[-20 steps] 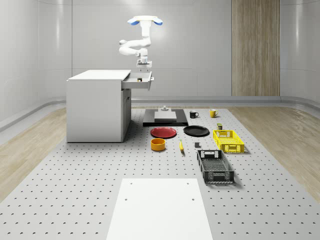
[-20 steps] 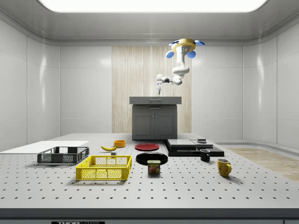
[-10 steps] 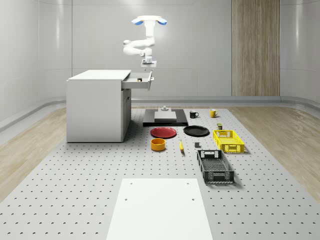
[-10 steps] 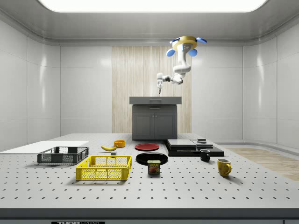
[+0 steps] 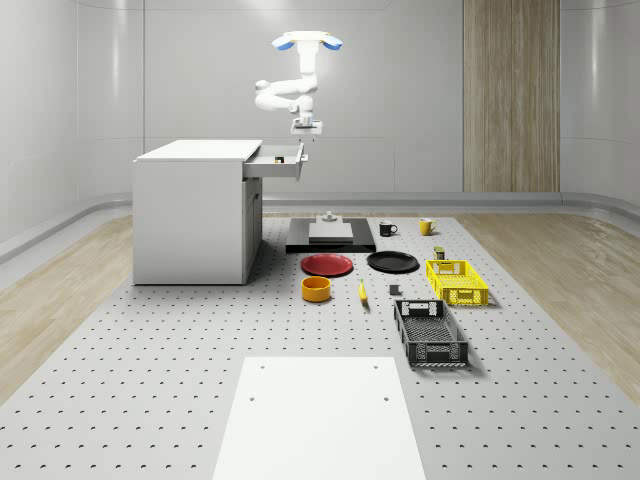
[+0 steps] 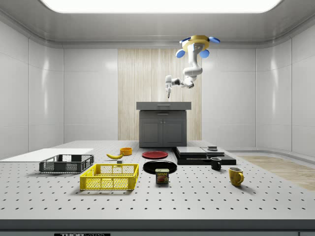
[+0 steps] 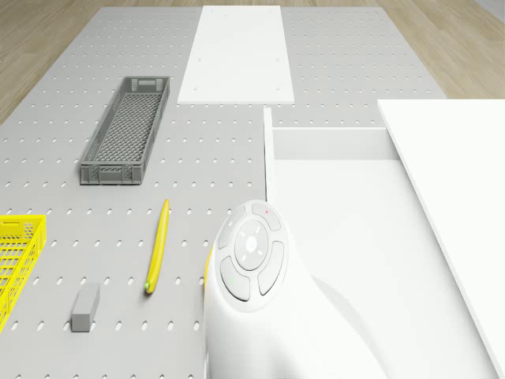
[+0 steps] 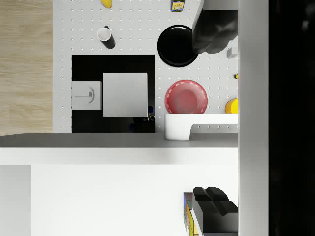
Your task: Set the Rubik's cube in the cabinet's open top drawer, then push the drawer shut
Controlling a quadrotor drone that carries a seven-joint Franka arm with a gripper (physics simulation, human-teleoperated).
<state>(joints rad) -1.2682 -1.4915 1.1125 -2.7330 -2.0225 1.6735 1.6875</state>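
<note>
A simulated robotics test lab: bare pale panelled walls, a perforated grey platform [image 5: 150,380] like an optical breadboard, a lone cabinet [image 5: 190,215], crates and crockery laid out as props

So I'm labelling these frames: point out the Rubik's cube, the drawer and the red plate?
Rubik's cube [image 8: 188,216]: wrist view, its coloured side inside the drawer.
Drawer [image 5: 277,163]: whole-scene view, its open side wall.
Red plate [image 8: 185,99]: wrist view, its centre.
</note>
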